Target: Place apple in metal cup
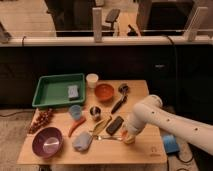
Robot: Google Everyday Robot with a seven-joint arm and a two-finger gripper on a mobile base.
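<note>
The apple [129,139] is a small orange fruit on the wooden table [150,150], near the front right edge. My gripper [127,134] is at the end of the white arm [150,112], right over the apple, touching or nearly touching it and hiding its top. The metal cup [95,112] is a small shiny steel cup standing upright in the middle of the table, to the left of the gripper and farther back, apart from it.
A black flat object [115,125] and a yellow-green item [102,125] lie between gripper and metal cup. Around them are a pale blue cup [75,111], a white cup [92,80], an orange bowl [104,91], a green tray [50,90], a purple bowl [47,141] and a grey cloth [82,142].
</note>
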